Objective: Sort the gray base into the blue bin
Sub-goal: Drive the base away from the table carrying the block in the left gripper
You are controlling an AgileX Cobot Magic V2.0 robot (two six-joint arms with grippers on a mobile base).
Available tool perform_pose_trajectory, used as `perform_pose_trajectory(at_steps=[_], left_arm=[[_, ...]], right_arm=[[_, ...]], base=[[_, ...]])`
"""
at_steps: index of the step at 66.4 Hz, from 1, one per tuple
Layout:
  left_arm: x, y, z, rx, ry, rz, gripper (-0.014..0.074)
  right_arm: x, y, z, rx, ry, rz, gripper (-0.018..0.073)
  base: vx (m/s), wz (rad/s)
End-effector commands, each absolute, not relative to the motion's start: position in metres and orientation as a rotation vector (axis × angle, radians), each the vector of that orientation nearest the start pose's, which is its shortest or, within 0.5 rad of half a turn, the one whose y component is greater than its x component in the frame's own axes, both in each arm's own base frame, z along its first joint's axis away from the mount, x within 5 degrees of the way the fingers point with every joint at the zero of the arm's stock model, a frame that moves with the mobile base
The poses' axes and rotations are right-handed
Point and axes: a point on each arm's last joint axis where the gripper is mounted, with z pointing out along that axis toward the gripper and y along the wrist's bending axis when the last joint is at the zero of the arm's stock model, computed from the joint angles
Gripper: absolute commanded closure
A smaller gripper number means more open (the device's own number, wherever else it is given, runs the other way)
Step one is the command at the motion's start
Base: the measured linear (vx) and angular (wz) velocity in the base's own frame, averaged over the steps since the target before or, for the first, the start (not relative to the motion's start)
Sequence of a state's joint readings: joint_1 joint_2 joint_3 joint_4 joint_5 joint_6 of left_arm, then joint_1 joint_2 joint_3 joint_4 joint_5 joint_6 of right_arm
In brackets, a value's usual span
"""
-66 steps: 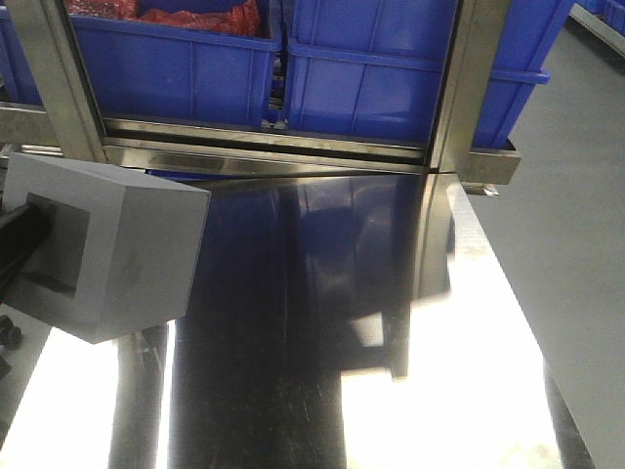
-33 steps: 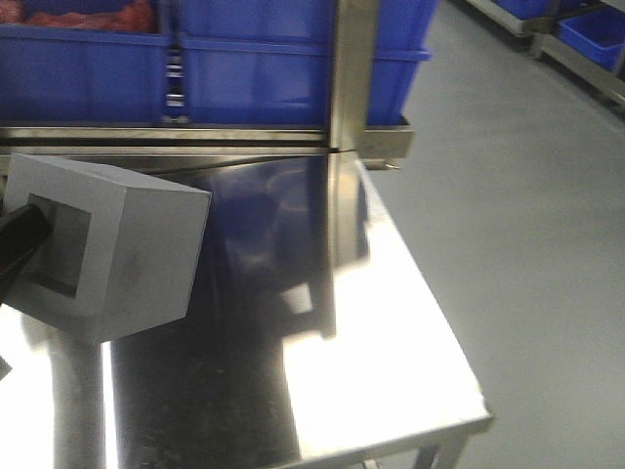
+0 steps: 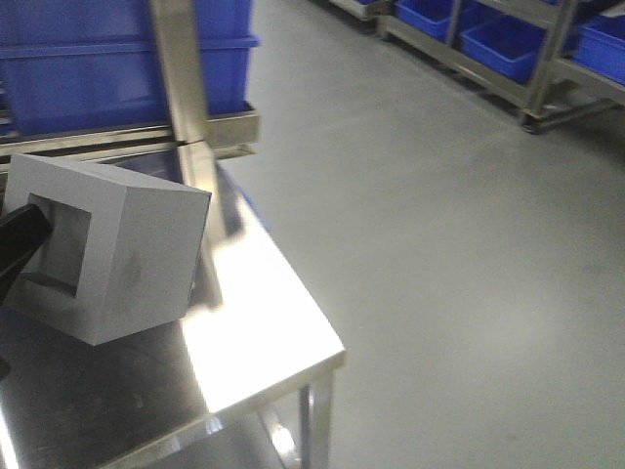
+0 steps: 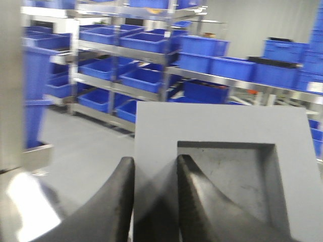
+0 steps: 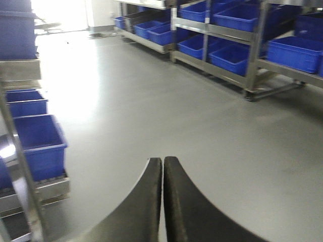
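The left gripper (image 4: 155, 169) pinches one wall of the base (image 3: 137, 254), one finger inside the recess and one outside. In the front view only one black finger (image 3: 20, 239) shows, cut off by the picture's left edge. The base hangs tilted over the table's (image 3: 264, 322) left part, clear of the steel. Behind it the bins (image 3: 88, 68) are blurred and cropped at the top, so we cannot pick out the target. The right gripper (image 5: 162, 164) is pressed together on nothing, above the floor (image 5: 176, 111). Since half a second ago the view has swung right. The post (image 3: 181, 68) and bins slid leftward and the table's near right corner came in, while the base kept its place in the grip.
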State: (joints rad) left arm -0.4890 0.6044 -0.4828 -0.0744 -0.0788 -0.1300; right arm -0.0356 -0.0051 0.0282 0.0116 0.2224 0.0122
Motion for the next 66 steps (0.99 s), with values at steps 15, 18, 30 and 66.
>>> perform_pose_trajectory(at_steps=[15,18,30,66], left_arm=[[0.1148,-0.0603,0.3523,0.181,1.401,-0.582,0.0603],[0.1148,-0.0603,0.3523,0.181,1.401,-0.582,0.0603],[0.1148,-0.0603,0.3523,0.181,1.401,-0.582,0.0603],[0.1148,-0.0603,0.3523,0.181,1.401,-0.582,0.0603]], right_arm=[[0.0581,-0.0019,0.1887,0.034,1.676,-0.020,0.0564],[0.0581,-0.0019,0.1887,0.034,1.676,-0.020,0.0564],[0.0581,-0.0019,0.1887,0.034,1.676,-0.020,0.0564],[0.0581,-0.0019,0.1887,0.034,1.676,-0.020,0.0564]], base=[[-0.08,-0.57],[-0.05,-0.54],[-0.03,-0.52],[0.05,-0.58]])
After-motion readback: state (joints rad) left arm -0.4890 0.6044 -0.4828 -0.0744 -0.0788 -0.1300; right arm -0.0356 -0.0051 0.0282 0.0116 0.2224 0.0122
